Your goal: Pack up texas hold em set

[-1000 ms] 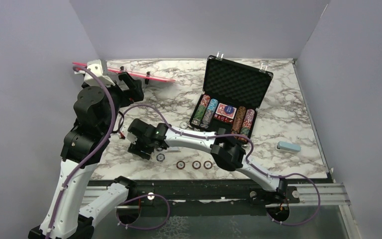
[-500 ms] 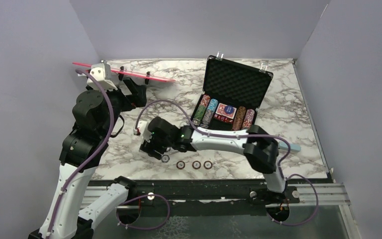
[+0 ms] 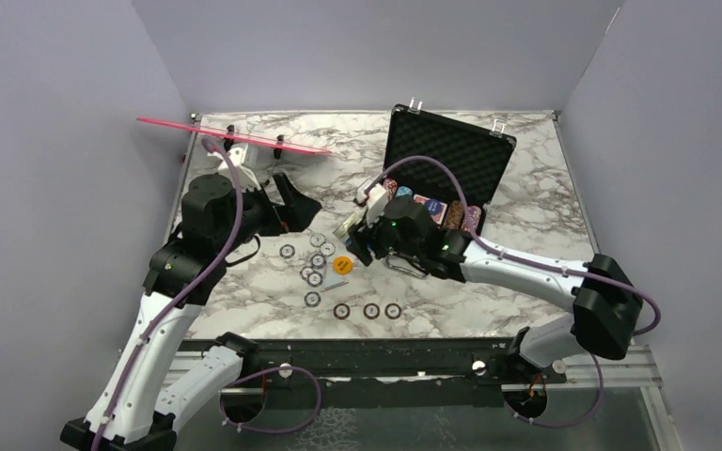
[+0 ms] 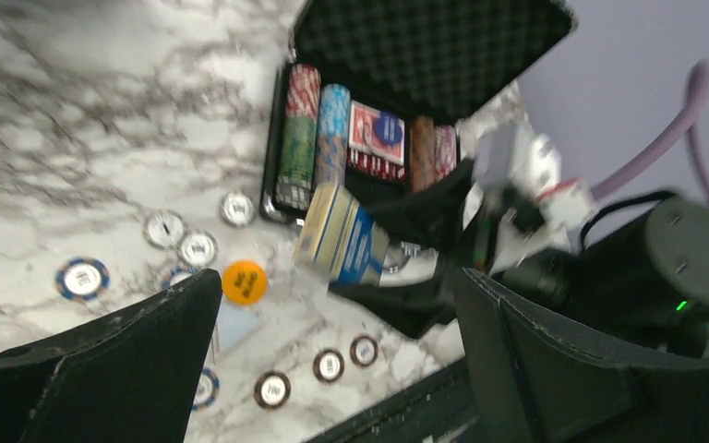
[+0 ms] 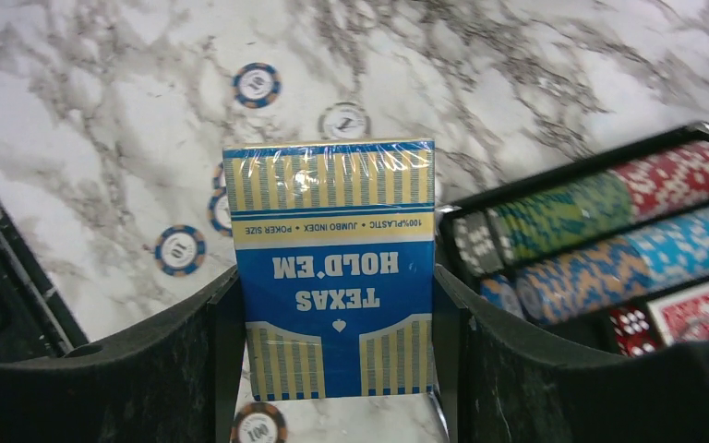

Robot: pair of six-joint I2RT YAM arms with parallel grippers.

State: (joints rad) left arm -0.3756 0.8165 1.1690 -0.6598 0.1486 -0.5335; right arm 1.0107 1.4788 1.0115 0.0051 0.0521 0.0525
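Note:
The texas hold em set's black case (image 3: 447, 155) stands open at the back right, its foam lid up, with rows of chips (image 5: 600, 217) and a red deck (image 5: 702, 312) inside. My right gripper (image 5: 337, 300) is shut on a blue Texas Hold'em card deck (image 5: 332, 277), held upright above the table just left of the case's front corner; the left wrist view shows this deck (image 4: 342, 242) too. My left gripper (image 3: 293, 207) hangs open and empty over the table's left middle. Loose chips (image 3: 315, 265) and an orange button (image 3: 342, 265) lie between the arms.
Three brown-rimmed chips (image 3: 371, 311) lie in a row near the table's front edge. A pink strip on wire legs (image 3: 235, 136) stands at the back left. Purple walls close in the table on three sides.
My right gripper has carried the blue deck from the front left toward the case. The left arm has swung down from the back left corner. Loose chips that the arm hid now show.

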